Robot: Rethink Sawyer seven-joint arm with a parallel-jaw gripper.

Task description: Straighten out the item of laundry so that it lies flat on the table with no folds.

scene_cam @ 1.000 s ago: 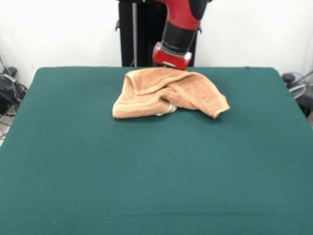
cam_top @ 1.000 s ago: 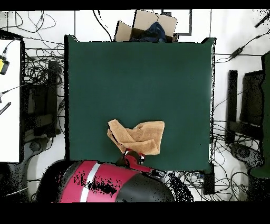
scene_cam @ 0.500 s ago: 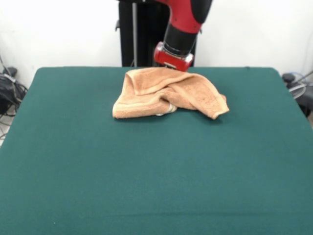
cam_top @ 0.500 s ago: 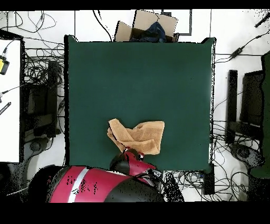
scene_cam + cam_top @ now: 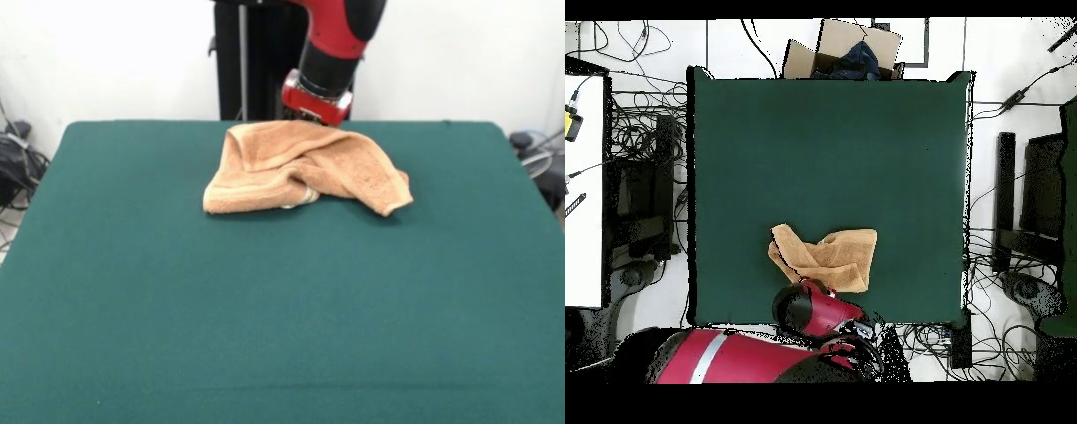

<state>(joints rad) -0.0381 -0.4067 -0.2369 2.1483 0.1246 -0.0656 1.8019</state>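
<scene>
Towel (image 5: 300, 168) crumpled on table (image 5: 265, 309), just before pincer (image 5: 315, 113); grip state unclear.

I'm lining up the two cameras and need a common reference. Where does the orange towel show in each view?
Front view: the towel lies crumpled near the table's far edge, slightly right of centre, just below the gripper.
Overhead view: the towel sits low in the picture, near the table's bottom edge, above the arm.
Shared landmark: the red arm end beside the towel.

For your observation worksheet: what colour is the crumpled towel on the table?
Peach-orange, with paler hemmed borders; the towel shows best in the front view.
</scene>
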